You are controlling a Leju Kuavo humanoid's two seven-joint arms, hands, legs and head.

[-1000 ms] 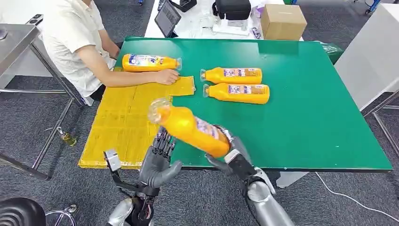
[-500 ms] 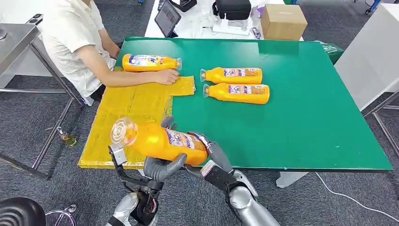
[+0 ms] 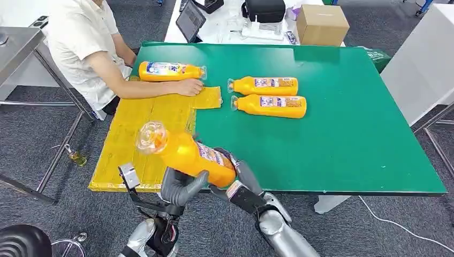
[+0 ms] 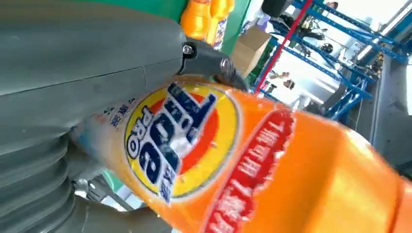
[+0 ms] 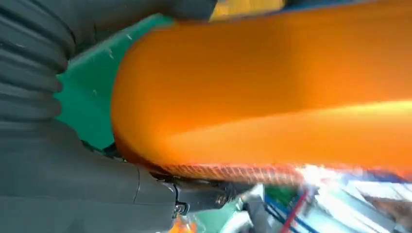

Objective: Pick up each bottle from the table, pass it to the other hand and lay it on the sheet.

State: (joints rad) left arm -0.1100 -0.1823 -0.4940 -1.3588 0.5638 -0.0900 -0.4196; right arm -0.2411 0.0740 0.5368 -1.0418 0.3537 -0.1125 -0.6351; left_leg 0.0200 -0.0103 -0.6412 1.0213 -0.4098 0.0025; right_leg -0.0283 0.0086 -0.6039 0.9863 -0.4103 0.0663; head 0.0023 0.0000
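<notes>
An orange detergent bottle (image 3: pixel 187 154) hangs above the table's near edge, its clear cap end (image 3: pixel 151 137) pointing left over the yellow sheet (image 3: pixel 134 134). My right hand (image 3: pixel 242 181) grips its base end. My left hand (image 3: pixel 179 187) cups its middle from below, thumb wrapped against it. Up close, the bottle's label (image 4: pixel 180 136) lies against my left hand (image 4: pixel 73 97), and the orange body (image 5: pixel 272 92) rests in my right hand (image 5: pixel 73 165). Two more bottles (image 3: pixel 265 85) (image 3: pixel 270 105) lie side by side on the green table (image 3: pixel 348 134).
A person sits at the far left with a hand (image 3: pixel 188 87) resting on the sheet's far edge, next to a third bottle (image 3: pixel 171 70). A cardboard box (image 3: pixel 321 24), a tablet (image 3: pixel 190 20) and a black bag (image 3: pixel 265 9) stand on the white table behind.
My right hand swung the bottle down and left from a raised tilt into my left hand, which closed under it. Since half a second ago, the cap end has risen slightly.
</notes>
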